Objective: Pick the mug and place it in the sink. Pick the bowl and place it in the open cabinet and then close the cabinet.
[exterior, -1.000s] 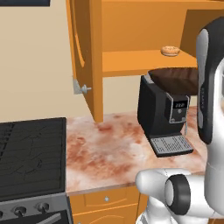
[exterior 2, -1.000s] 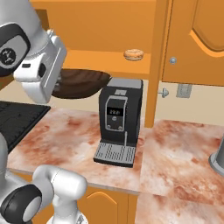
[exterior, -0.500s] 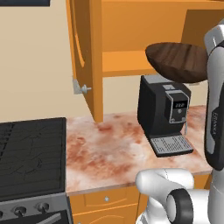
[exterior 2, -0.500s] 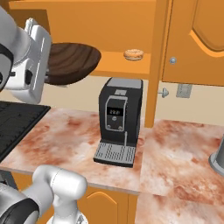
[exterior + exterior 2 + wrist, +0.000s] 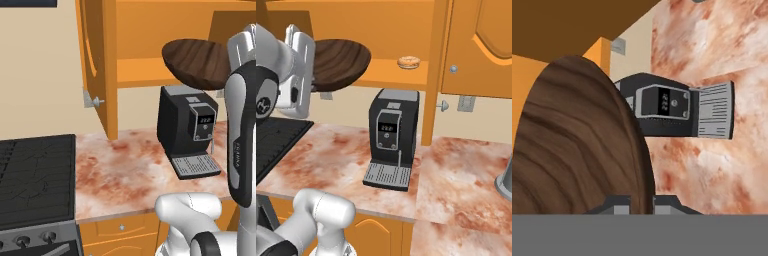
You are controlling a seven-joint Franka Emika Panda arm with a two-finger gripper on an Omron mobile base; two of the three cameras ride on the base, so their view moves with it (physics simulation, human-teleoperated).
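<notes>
The dark brown wood-look bowl (image 5: 196, 60) hangs in the air above the coffee machine, level with the open cabinet's lower shelf (image 5: 142, 74) and just in front of it. My gripper (image 5: 642, 202) is shut on the bowl's rim, and the bowl (image 5: 577, 145) covers the left half of the hand view. From the right base, the bowl (image 5: 340, 61) juts out to the right of my white hand (image 5: 298, 67). The cabinet's left door (image 5: 95, 65) stands wide open. The mug and the sink are out of view.
A black coffee machine (image 5: 187, 127) stands on the marbled counter (image 5: 125, 175) right below the bowl. A tan ring pastry (image 5: 408, 62) lies on the cabinet shelf. The stove (image 5: 35, 175) is at the left. The right cabinet door (image 5: 481, 45) looks open. A grey object (image 5: 506, 180) sits at the counter's right edge.
The arm has lifted the bowl from beside the coffee machine's top up to shelf height. The grip on the rim is unchanged.
</notes>
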